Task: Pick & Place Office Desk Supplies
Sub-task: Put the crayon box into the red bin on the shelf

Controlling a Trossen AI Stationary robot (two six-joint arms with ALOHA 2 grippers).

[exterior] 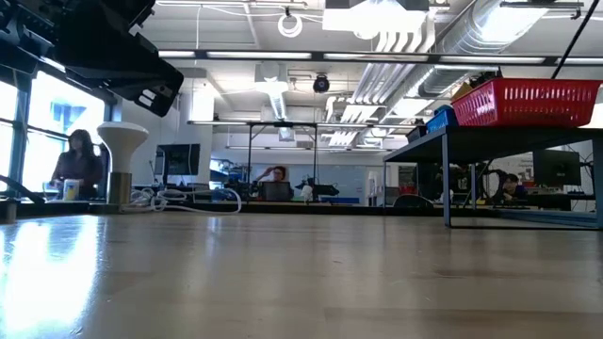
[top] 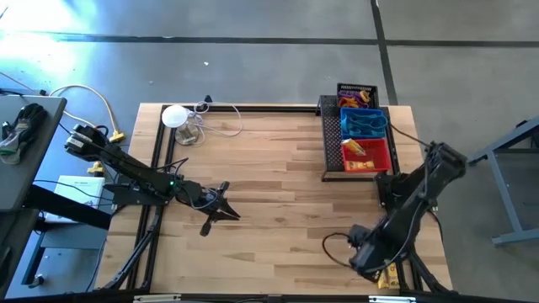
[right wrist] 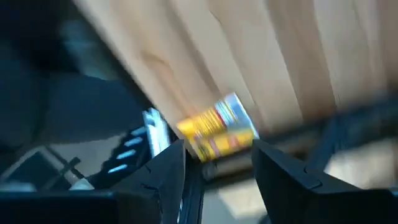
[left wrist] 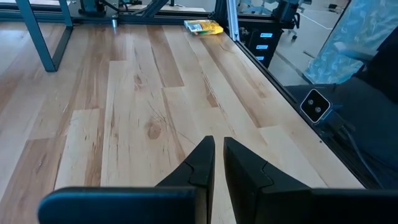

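Right wrist view shows the right gripper [right wrist: 214, 155] pointing down at the near right corner of the table [top: 269, 177], its two fingers standing apart with a small yellow packet [right wrist: 217, 134] lying between and just beyond them. The packet is printed yellow with blue and red marks; blur hides what it holds. The fingers flank it but no contact shows, so it seems not yet gripped. In the high view the same packet [top: 389, 278] lies at the table's front right edge, just beside the right gripper [top: 370, 257] and next to the dark frame rail.

The packet looks light, thin and probably glossy, so I judge it will slide or buckle rather than resist a pinch. The best hold is likely across its short sides, near the middle, with the fingertips low against the wood. Sitting so close to the edge, it could be nudged off the table by a clumsy approach.

The likely goal stands well apart at the far right: the red basket [top: 365, 155], the blue basket [top: 364, 124] and the black basket [top: 357, 94] in a row, each already holding items.

The left gripper [top: 221, 202] waits over the table's left middle, fingers together and empty.
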